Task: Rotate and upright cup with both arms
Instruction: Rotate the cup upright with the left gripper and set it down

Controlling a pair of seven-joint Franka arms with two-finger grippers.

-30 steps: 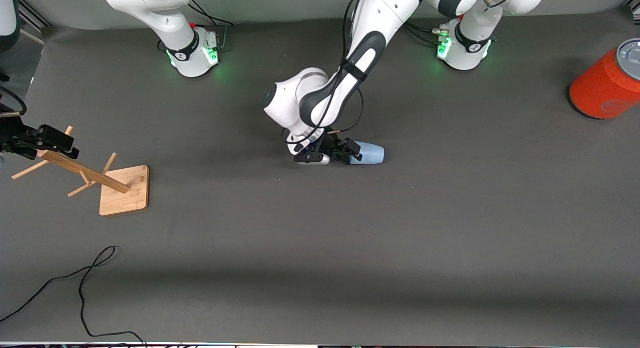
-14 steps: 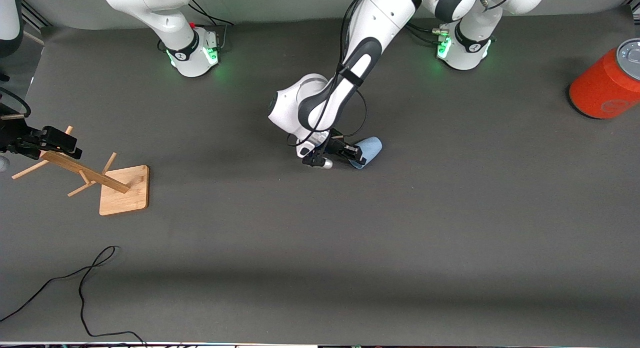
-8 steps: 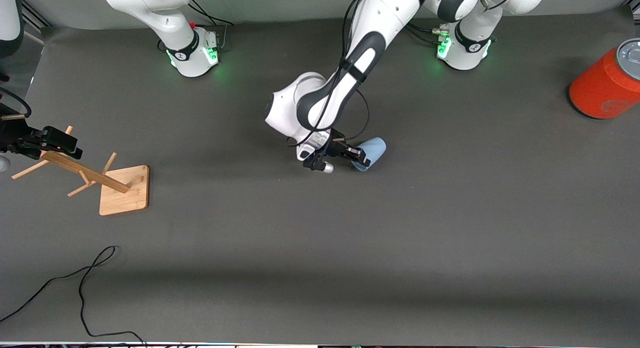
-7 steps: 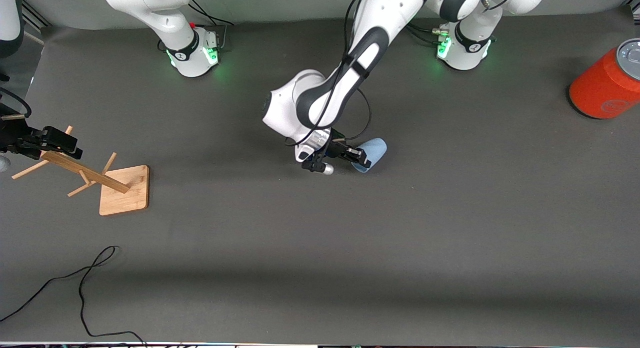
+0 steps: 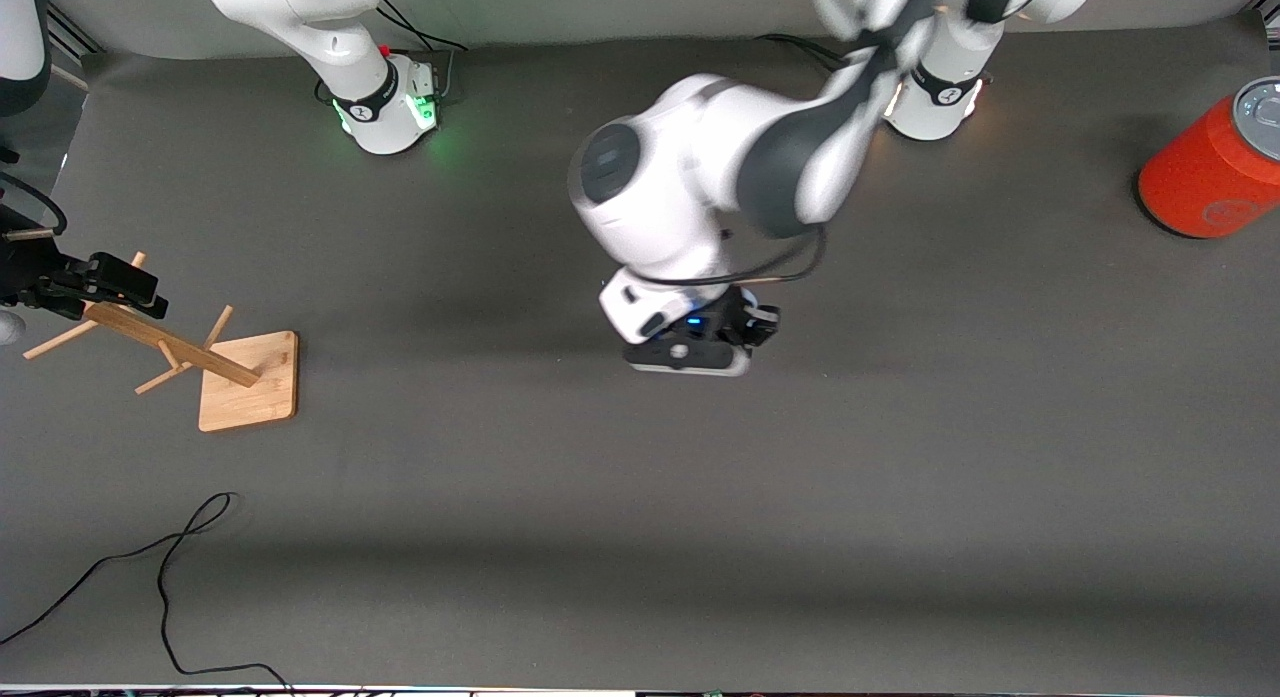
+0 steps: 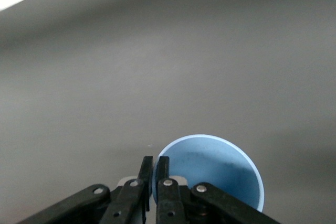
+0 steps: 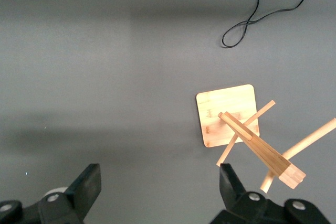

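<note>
Left gripper clamped, mid-table; right gripper spread, waiting.

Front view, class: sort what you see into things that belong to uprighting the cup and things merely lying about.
Belongs to the job:
- cup, rim pinched by the shut left gripper
- right gripper, open, waiting above the wooden rack

Lying about:
- wooden rack
- orange can
- black cable

Left claw above table

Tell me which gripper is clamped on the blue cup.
The left gripper, shut on the cup rim over mid-table. The right gripper hangs open above the wooden rack, holding nothing.
</note>
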